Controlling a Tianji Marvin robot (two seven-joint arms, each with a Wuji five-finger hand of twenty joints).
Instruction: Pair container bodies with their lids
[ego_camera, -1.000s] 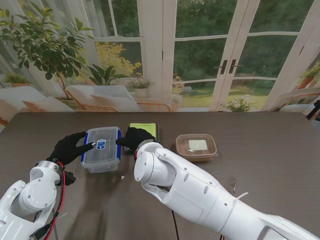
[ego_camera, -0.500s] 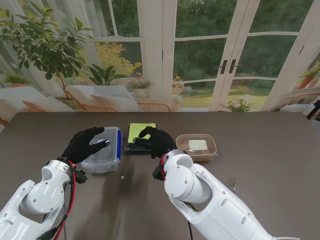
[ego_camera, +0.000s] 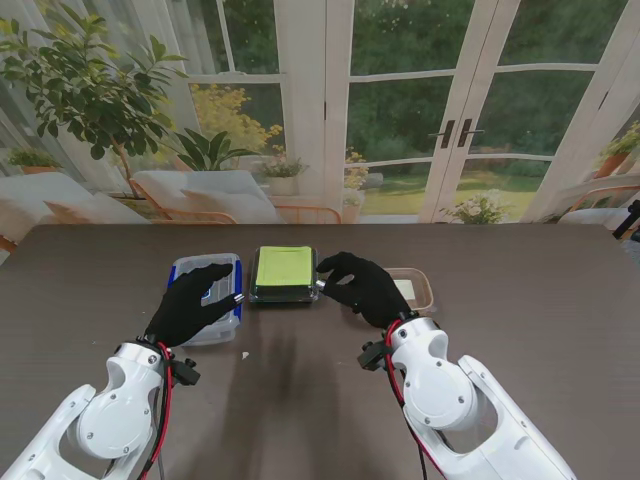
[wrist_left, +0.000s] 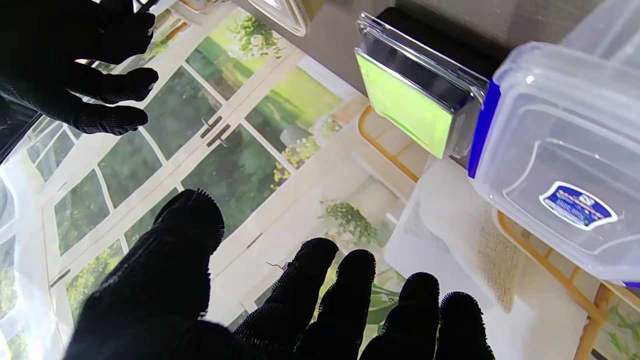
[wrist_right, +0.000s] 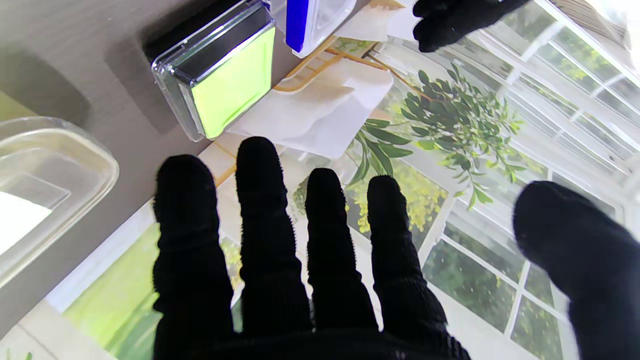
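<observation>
Containers sat in a row mid-surface (ego_camera: 520, 330): clear blue-latched box (ego_camera: 205, 295) with its long axis running away from me, green-lidded box (ego_camera: 283, 273) just beside it on the right, brown tray (ego_camera: 420, 290) farther right, partly hidden. Left hand (ego_camera: 192, 303) hovered over the clear box, fingers spread, holding nothing. Right hand (ego_camera: 365, 287) was released too, fingertips at the green box's right edge. Versus half a second earlier, the right hand had slid off the green lid rightward. Near surface was open.

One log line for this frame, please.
left hand open, over blue box | right hand open, beside green box | nothing held
</observation>
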